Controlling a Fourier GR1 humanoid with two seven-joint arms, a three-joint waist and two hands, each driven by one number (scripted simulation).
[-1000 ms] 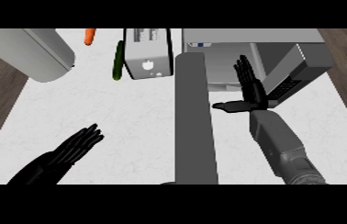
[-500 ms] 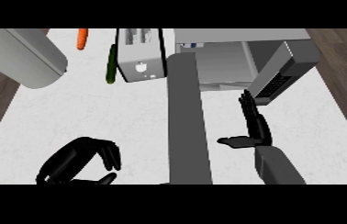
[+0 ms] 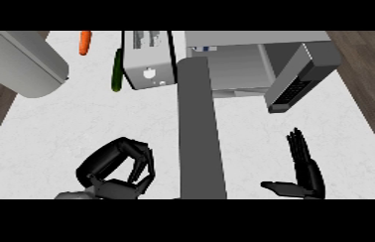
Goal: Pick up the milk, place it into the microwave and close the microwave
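The microwave stands at the back right with its pale inside showing. Its dark door is swung open and reaches toward the lower edge. The keypad panel is at its right. A small white thing with blue marks, perhaps the milk, shows at the back left corner inside. My right hand is low on the right, in front of the panel and apart from it, fingers straight and thumb out. My left hand sits left of the door with its fingers curled and nothing in them.
A silver toaster stands just left of the microwave. Beside it lie a green cucumber and an orange carrot. A big grey rounded object fills the back left corner. The white counter ends at dark floor on both sides.
My right hand has drawn back from the microwave's keypad panel toward the lower edge. My left hand's fingers went from straight to curled. The door stays open.
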